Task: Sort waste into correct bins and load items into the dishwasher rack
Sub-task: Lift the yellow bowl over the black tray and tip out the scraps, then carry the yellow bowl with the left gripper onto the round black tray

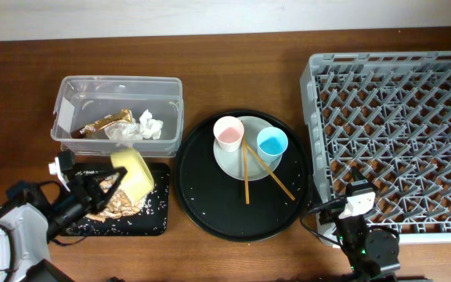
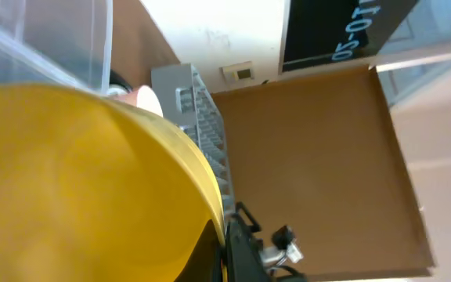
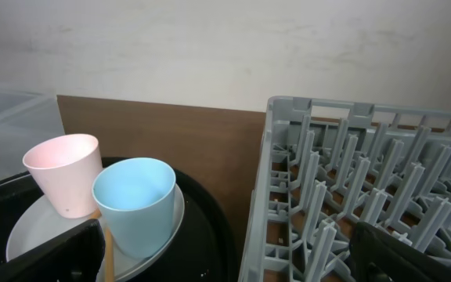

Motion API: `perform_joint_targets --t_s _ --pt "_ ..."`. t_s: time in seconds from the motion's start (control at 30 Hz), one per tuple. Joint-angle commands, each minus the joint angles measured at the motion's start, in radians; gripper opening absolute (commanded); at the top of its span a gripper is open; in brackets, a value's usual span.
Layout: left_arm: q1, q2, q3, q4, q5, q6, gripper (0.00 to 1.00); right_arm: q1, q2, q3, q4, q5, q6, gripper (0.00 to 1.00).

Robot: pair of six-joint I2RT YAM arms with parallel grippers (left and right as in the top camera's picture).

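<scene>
My left gripper (image 1: 104, 184) is shut on the rim of the yellow bowl (image 1: 134, 174), held tilted over the shallow black tray (image 1: 151, 221); the bowl fills the lower left of the left wrist view (image 2: 77, 180). Tan food scraps (image 1: 120, 204) lie in that tray. The clear tub (image 1: 120, 80) holds the gold-brown wrapper (image 1: 106, 123) and white tissue (image 1: 151, 125). The pink cup (image 1: 229, 133), blue cup (image 1: 272, 143) and two chopsticks (image 1: 247, 176) rest on the pale plate (image 1: 237, 164). My right gripper (image 1: 356, 205) is open and empty beside the grey rack (image 1: 398, 117).
The plate sits on a large round black tray (image 1: 210, 205) between the bins and the rack. The right wrist view shows the pink cup (image 3: 65, 172), blue cup (image 3: 135, 204) and the rack wall (image 3: 288, 172) close ahead. Crumbs dot both black trays.
</scene>
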Motion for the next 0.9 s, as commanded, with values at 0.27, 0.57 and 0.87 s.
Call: perform_joint_targets --t_s 0.27,0.57,0.87 --pt "-0.103 0.004 0.002 0.079 -0.230 0.014 0.00 -0.006 -0.007 -0.005 -0.005 0.008 -0.003 0.98" --pt "-0.384 0.004 0.108 0.117 -0.281 -0.027 0.00 -0.006 -0.007 -0.005 -0.005 0.008 -0.003 0.98" --pt "-0.826 0.004 0.228 0.362 -0.763 -0.510 0.00 -0.006 -0.007 -0.005 -0.005 0.008 -0.003 0.98"
